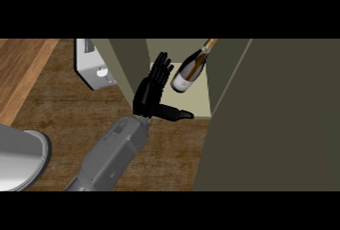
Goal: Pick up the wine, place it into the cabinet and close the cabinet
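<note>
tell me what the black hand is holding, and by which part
Nothing. The black hand is open, fingers straight, beside the dark green wine bottle, which lies inside the olive cabinet.

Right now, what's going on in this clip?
One hand, fingers straight and thumb out, is at the open cabinet, holding nothing. The wine bottle already lies tilted inside, just right of the fingers and apart from them. The cabinet door stands open at the right, so closing is not yet done. Which hand this is can't be told; no other hand shows.
</note>
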